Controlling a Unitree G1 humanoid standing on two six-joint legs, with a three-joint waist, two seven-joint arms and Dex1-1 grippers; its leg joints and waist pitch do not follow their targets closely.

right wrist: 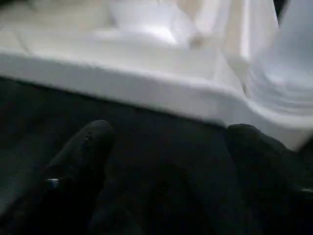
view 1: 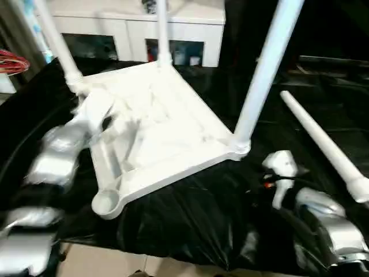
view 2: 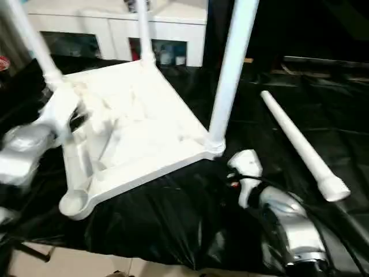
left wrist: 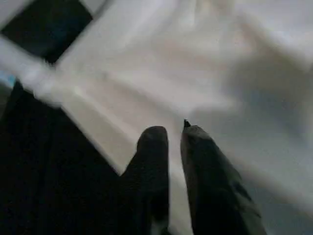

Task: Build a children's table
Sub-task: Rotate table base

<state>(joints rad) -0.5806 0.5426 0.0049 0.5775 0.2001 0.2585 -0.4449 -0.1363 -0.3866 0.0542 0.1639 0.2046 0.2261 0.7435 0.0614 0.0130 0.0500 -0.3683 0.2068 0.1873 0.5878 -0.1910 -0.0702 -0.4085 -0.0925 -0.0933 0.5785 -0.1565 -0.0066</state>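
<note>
Your right gripper (right wrist: 166, 142) hangs wide open, low in frame before the upturned table (view 1: 161, 133) on black sheeting (view 1: 190, 219). Your left gripper (left wrist: 174, 132), nearly closed on nothing, hovers over its underside. A loose leg (view 1: 323, 144) lies right; a white cabinet (view 1: 132, 23) stands behind.

The upturned white rectangular table top (view 1: 167, 133) is smooth moulded plastic with a soft sheen, as are the white tapered tube legs (view 1: 262, 75). Under it lies a glossy, crinkled black plastic sheet (view 1: 196, 219). The robot's silver forearms (view 2: 291, 228) look like brushed metal, and each tool's black fingers (left wrist: 154, 161) are matt.
</note>
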